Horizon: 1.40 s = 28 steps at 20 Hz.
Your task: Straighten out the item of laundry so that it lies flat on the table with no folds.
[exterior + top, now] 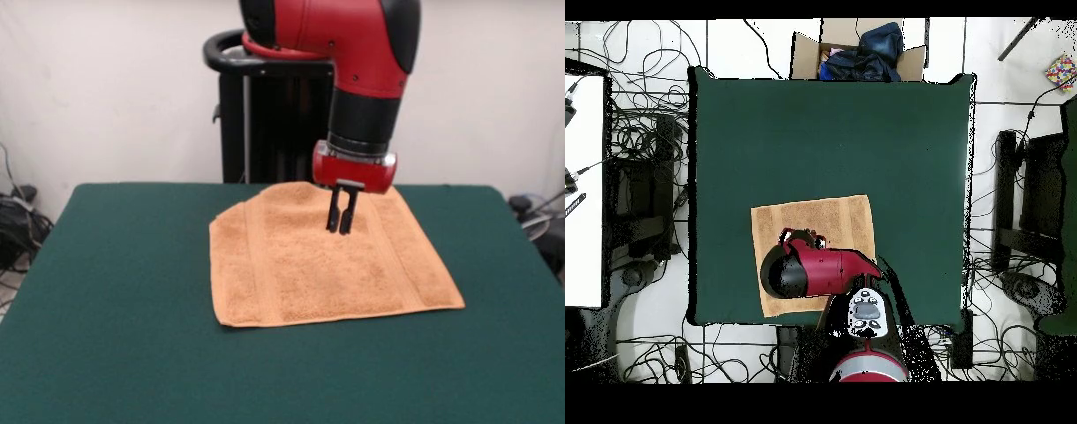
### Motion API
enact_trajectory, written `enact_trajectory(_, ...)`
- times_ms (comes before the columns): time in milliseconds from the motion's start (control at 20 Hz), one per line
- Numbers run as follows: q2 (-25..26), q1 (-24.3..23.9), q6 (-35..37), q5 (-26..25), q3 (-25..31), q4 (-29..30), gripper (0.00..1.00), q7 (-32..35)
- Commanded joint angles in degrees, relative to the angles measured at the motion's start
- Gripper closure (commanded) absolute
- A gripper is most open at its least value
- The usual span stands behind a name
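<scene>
The orange-tan towel [309,265] lies spread on the dark green table [106,353], on the side nearest the robot's pedestal. It looks mostly flat, with border bands running along both sides. Its far left corner looks turned in or cut off at a slant. My gripper [342,230] hangs straight down over the towel's near middle part. Its fingers [335,212] are close together and hold nothing; the tips do not touch the cloth. In the overhead view the arm [815,272] covers the lower half of the towel [825,215] and hides the gripper.
The table [815,130] stretches wide beyond the towel on all sides but the pedestal's. A cardboard box with dark clothes [857,50] stands past the table's edge opposite the pedestal. Cables lie on the floor around the table. The black pedestal [265,115] stands behind the towel.
</scene>
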Motion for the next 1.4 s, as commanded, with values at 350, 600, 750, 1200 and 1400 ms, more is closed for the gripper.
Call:
enact_trajectory(350,0.75,-1.02,-0.22,12.3,9.71,4.22,1.0,15.08)
enact_trajectory(600,2.05,0.9,-0.55,16.12,8.5,5.27,1.0,15.91)
enact_trajectory(750,4.0,3.79,0.1,16.79,4.91,3.82,1.0,14.43)
enact_trajectory(1200,12.91,4.23,-6.54,13.9,0.52,1.69,1.0,10.76)
enact_trajectory(1400,16.0,1.9,-12.11,12.73,2.44,1.28,1.0,10.85)
